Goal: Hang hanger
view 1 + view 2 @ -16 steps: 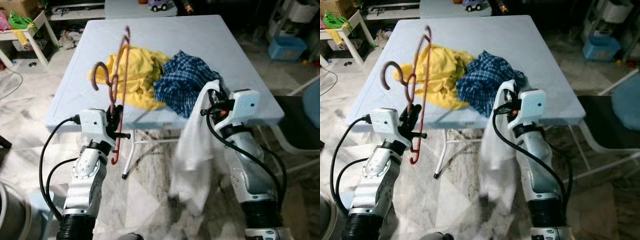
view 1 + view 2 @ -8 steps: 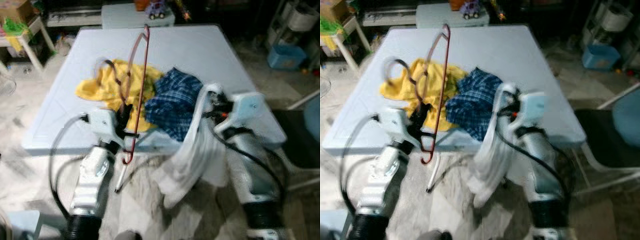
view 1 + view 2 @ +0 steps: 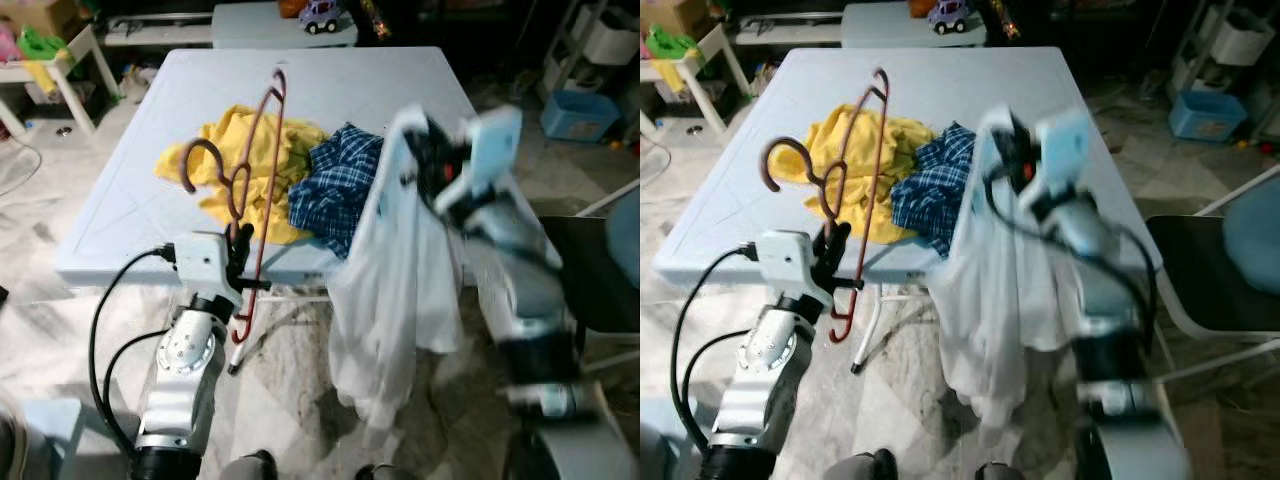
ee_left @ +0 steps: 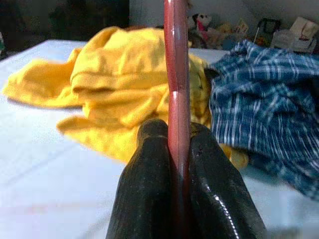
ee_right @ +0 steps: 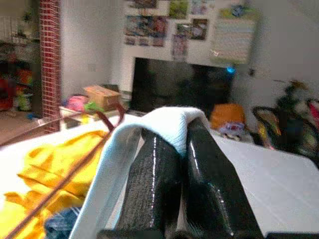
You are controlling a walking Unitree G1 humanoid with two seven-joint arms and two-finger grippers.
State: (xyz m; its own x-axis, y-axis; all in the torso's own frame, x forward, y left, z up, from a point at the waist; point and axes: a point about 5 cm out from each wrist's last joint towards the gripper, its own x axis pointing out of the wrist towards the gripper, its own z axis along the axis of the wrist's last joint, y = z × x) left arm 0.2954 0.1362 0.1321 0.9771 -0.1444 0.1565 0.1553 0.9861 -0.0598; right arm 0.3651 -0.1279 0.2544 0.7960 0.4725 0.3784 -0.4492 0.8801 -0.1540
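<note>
Left gripper (image 4: 178,149) clamping red hanger (image 3: 262,170) upright; right gripper (image 5: 182,149) pinching white garment (image 3: 395,290), dangling beside table (image 3: 120,200).

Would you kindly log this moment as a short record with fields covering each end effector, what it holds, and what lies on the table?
left end effector: shut on hanger, near table's front edge
hanger: dark red, held upright, hook toward robot's left
right end effector: shut on white cloth, raised above table's front right
white cloth: hangs down in front of table
table: light blue
on table: yellow garment, plaid shirt beside it, touching
</note>
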